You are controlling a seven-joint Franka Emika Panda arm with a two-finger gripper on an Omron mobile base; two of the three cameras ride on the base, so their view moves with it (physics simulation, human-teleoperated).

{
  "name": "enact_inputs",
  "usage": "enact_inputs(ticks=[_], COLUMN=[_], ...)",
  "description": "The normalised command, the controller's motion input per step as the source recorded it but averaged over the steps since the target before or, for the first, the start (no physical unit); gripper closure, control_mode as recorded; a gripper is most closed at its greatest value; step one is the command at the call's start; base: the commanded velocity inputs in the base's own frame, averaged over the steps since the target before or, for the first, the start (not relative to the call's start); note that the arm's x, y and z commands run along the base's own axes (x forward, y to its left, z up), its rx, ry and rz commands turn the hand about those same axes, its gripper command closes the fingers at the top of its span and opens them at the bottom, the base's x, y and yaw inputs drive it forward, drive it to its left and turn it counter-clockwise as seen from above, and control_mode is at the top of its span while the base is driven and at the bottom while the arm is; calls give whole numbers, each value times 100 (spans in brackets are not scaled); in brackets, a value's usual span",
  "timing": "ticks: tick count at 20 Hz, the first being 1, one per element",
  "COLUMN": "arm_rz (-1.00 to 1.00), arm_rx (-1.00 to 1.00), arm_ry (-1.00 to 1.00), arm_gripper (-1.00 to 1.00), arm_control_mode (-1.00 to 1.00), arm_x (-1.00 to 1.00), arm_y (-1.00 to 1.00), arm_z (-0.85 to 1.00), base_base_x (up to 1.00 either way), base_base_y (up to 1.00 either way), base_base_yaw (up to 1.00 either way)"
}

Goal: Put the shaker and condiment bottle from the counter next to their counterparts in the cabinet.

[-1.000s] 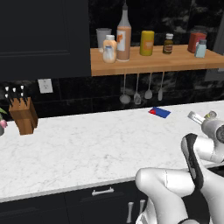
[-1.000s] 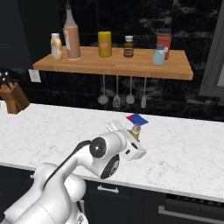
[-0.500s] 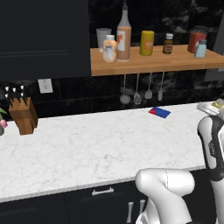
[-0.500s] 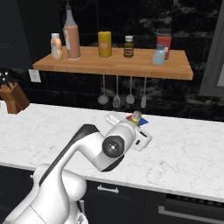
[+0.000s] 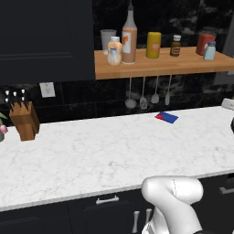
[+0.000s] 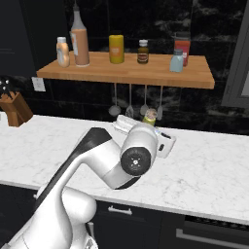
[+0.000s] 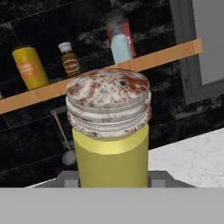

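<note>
My gripper (image 7: 113,178) is shut on the shaker (image 7: 110,131), a small yellow-green jar with a mottled grey cap, held upright. From the right base the shaker (image 6: 150,116) pokes out above the hand, in the air over the counter (image 6: 209,170) and below the cabinet shelf (image 6: 146,73). On that shelf the tall condiment bottle (image 6: 79,41) stands beside the squat orange-and-white bottle (image 6: 62,52) at the left end. The pale blue shaker (image 6: 177,62) stands toward the right end, in front of a red container (image 6: 182,47). In the hand view the pale blue shaker (image 7: 120,46) sits up and behind the held one.
A yellow can (image 6: 116,48) and a small dark brown bottle (image 6: 142,52) stand mid-shelf. Utensils (image 6: 130,99) hang under the shelf. A blue-and-red packet (image 5: 167,117) lies on the counter near the wall. A knife block (image 5: 25,119) stands at the far left.
The arm has lifted the shaker from just above the counter up toward the shelf. In the left base view the hand has swung out past the right edge.
</note>
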Motion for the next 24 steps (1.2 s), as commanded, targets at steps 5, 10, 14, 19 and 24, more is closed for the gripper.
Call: enact_inputs(ticks=[5,10,14,19,24], arm_rz=[6,4,7,9,11], arm_rx=[-20,-20,-19,-13,-5], arm_ry=[-9,-3,0,0,5], arm_gripper=[100,100,100,100,100], arm_control_mode=[-100,-100,-100,-100,-100], arm_x=[-34,-14,-3,-3,0], arm_y=[0,0,0,0,1], arm_z=[52,36,25,30,13], base_base_x=[0,0,0,0,0], base_base_y=[0,0,0,0,0], base_base_yaw=[0,0,0,0,0])
